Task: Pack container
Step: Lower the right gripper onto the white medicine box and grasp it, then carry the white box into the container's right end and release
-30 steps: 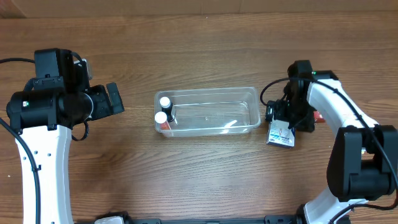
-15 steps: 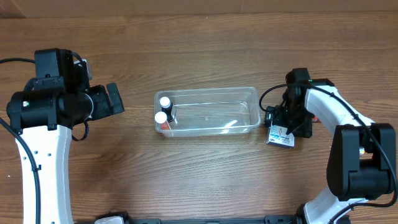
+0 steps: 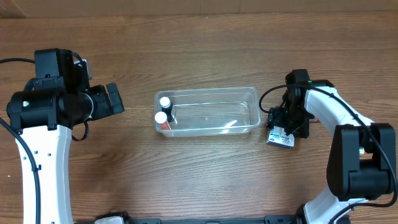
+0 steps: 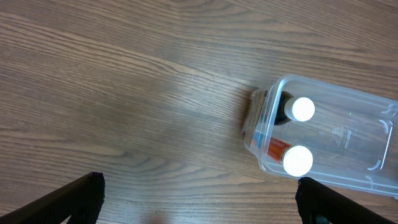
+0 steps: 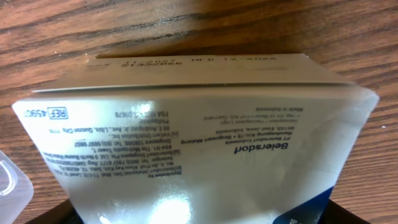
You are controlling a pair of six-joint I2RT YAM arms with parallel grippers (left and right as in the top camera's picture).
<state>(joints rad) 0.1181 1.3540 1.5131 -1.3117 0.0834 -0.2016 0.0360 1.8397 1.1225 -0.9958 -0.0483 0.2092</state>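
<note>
The clear plastic container (image 3: 211,113) lies in the middle of the table and also shows in the left wrist view (image 4: 367,158). Two white-capped bottles (image 3: 163,109) stand at its left end. A white and blue box (image 3: 281,139) lies on the table just right of the container and fills the right wrist view (image 5: 199,143). My right gripper (image 3: 285,127) is down over this box, its fingers spread wide on either side of it. The box rests on the wood. My left gripper (image 3: 112,99) is open and empty, left of the container.
A small red thing (image 3: 318,116) shows past the right arm, mostly hidden. Bare wooden tabletop (image 3: 205,180) surrounds the container.
My right gripper has moved down onto the box, then held still. The box, the container and the left arm have not moved.
</note>
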